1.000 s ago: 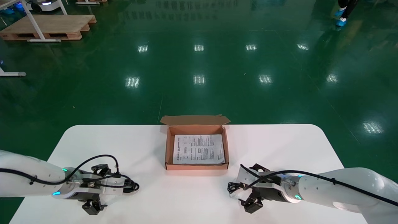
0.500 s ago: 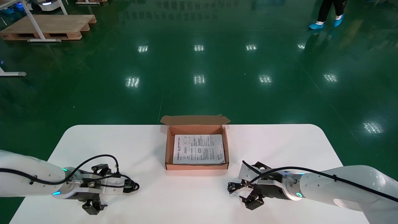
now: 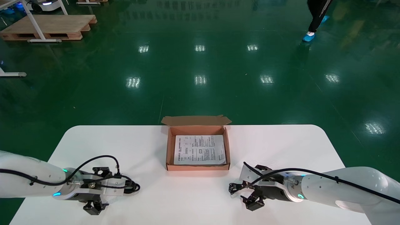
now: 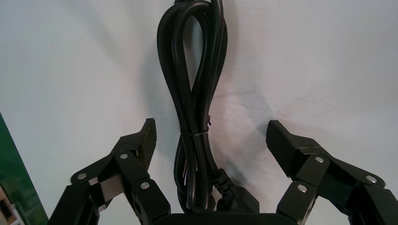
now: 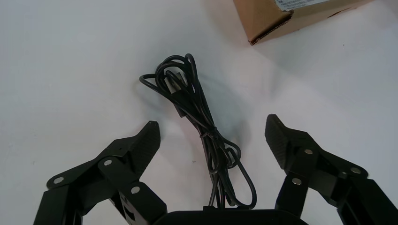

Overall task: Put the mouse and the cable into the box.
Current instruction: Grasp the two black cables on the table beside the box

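Both grippers hang low over cable bundles, little changed from a second ago.

In the head view the right gripper (image 3: 257, 186) shows its fingers set slightly narrower than before, while the cables and the box (image 3: 169, 150) lie unmoved on the table (image 3: 193, 203). The thin black cable (image 5: 197, 108) runs between the right gripper's spread fingers without touching them, near the box's front corner. The thick black cable (image 4: 195, 93) lies the same way between the open fingers of the left gripper (image 3: 97, 189), well left of the box. Both forearms reach inward low over the table's left and right edges.
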`<action>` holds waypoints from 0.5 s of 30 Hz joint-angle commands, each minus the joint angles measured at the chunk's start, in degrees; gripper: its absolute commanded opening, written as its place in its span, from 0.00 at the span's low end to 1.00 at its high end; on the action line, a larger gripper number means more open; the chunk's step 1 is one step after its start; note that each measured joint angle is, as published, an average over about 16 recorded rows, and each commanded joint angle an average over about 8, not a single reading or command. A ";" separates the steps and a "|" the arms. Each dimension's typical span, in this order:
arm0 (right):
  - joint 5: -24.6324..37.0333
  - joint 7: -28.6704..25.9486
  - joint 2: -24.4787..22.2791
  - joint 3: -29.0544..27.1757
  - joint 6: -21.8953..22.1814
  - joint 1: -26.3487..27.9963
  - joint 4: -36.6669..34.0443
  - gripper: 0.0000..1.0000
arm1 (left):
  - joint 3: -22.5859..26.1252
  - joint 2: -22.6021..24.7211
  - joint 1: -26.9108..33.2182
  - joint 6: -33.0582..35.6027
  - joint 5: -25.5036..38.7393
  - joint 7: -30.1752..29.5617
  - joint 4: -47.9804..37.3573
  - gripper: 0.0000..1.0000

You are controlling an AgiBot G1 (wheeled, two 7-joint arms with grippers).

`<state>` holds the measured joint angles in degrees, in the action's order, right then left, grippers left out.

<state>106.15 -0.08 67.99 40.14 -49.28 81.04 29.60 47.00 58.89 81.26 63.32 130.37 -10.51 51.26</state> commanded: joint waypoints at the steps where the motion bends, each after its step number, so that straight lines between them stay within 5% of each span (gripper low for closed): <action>1: -0.02 -0.03 -0.02 0.01 -0.01 -0.03 0.07 0.00 | 0.00 0.00 0.00 0.00 0.00 0.00 0.00 0.00; 15: -0.03 -0.08 -0.07 0.01 -0.07 -0.09 0.26 0.00 | -0.01 0.00 0.01 -0.03 0.02 0.00 0.01 0.00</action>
<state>106.11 -0.15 67.93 40.15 -49.34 80.95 29.85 46.99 58.89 81.27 63.29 130.38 -10.51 51.27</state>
